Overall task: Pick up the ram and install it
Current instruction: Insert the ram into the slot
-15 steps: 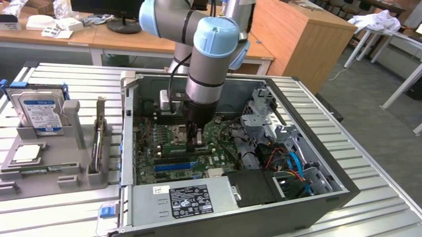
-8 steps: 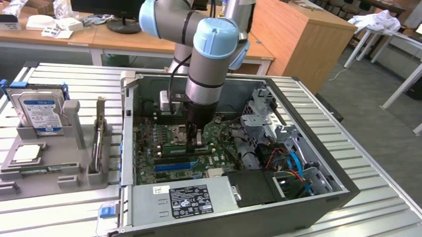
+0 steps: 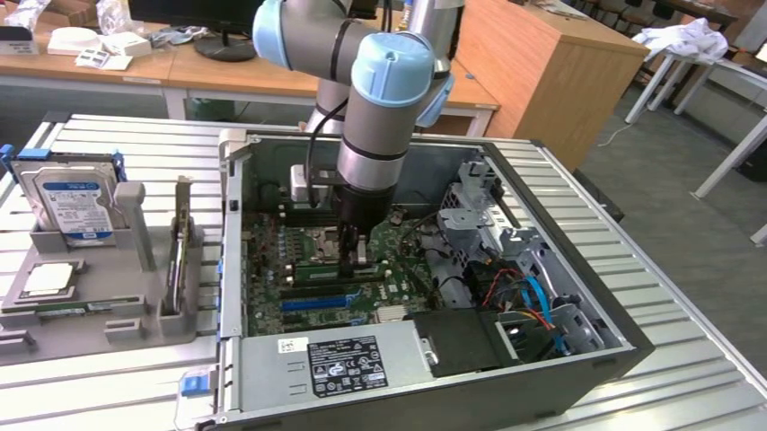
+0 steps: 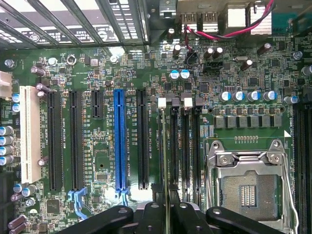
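My main worry is misalignment. The ram (image 4: 166, 195) sits edge-on between the fingers (image 4: 187, 217), over the black memory slots (image 4: 185, 146) just beside the CPU socket (image 4: 248, 190). Those slots lie so close together that a slight sideways offset or tilt would land its edge on a slot wall or on the board between them, and pressing there could bend the stick or scrape the board. The notch could also face the wrong way, which I can't check from here. A thin stick pinched at one spot may swivel in the grip if one end meets resistance first. The white latches (image 4: 175, 102) at the slot ends matter too: if they're closed, the stick won't seat. The fingers are clenched to a narrow gap on what I take to be the ram, though so little of it shows that I'm not certain. The arm (image 3: 372, 135) reaches straight down into the open case (image 3: 233, 269), wrist vertical, fingers low over the board on the socket's side toward the blue slot (image 4: 119, 141).
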You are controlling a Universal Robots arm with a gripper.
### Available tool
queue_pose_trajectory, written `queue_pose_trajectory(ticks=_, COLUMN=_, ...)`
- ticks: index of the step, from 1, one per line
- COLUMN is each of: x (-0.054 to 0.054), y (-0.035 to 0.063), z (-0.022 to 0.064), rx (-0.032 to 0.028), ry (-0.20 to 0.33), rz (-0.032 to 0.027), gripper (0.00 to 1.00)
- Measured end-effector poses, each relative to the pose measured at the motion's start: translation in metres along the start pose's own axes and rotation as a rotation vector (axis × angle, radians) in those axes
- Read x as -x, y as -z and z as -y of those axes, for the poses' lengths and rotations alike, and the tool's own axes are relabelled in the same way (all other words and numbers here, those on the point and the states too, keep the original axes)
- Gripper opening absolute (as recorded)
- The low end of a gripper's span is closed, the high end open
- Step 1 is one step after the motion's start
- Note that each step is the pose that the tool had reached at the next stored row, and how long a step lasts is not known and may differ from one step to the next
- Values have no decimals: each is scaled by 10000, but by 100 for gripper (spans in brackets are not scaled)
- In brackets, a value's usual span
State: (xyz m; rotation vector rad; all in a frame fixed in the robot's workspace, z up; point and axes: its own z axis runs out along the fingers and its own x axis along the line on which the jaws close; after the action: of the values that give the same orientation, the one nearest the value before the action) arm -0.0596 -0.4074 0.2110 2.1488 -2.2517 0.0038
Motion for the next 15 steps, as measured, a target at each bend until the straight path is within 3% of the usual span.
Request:
queue_pose_trajectory(ticks=5, x=0, y=0, z=0, rx=0, ry=0, rz=0, gripper=14)
queue_pose_trajectory(ticks=8, x=0, y=0, z=0, rx=0, ry=0, rz=0, gripper=21)
queue_pose_trajectory(ticks=9, x=0, y=0, z=0, rx=0, ry=0, rz=0, gripper=27)
queue_pose_trajectory(ticks=12, x=0, y=4, z=0, rx=0, ry=0, rz=0, gripper=27)
queue_pose_trajectory(ticks=15, x=-2, y=112, z=-2, rx=0, ry=-14, rz=-5, gripper=27)
